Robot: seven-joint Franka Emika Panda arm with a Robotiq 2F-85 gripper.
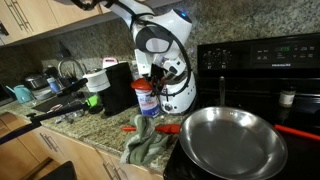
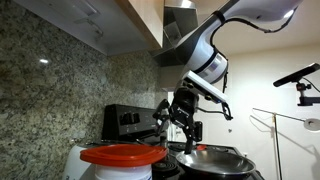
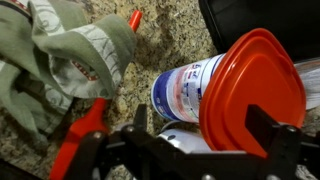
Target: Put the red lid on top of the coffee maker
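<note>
Wrist view gives me the clearest look. The red lid (image 3: 252, 88) sits on the labelled jar (image 3: 180, 92), and the gripper (image 3: 203, 130) has its jaws spread wide, with lid and jar showing between the two fingers. The fingers are dark and blurred, so I cannot tell whether either pad touches the rim.

In an exterior view the jar stands toward the back of the bench (image 1: 105, 125), near the end that meets the stove (image 1: 270, 70), and the gripper hangs right over it. The coffee maker (image 1: 118, 88) stands just beside the jar, nearer the back edge.

A green cloth (image 1: 148, 148) lies crumpled at the front corner by the stove, with a red utensil handle (image 3: 85, 135) beside it. A steel pan (image 1: 232, 140) rests on the stove.
</note>
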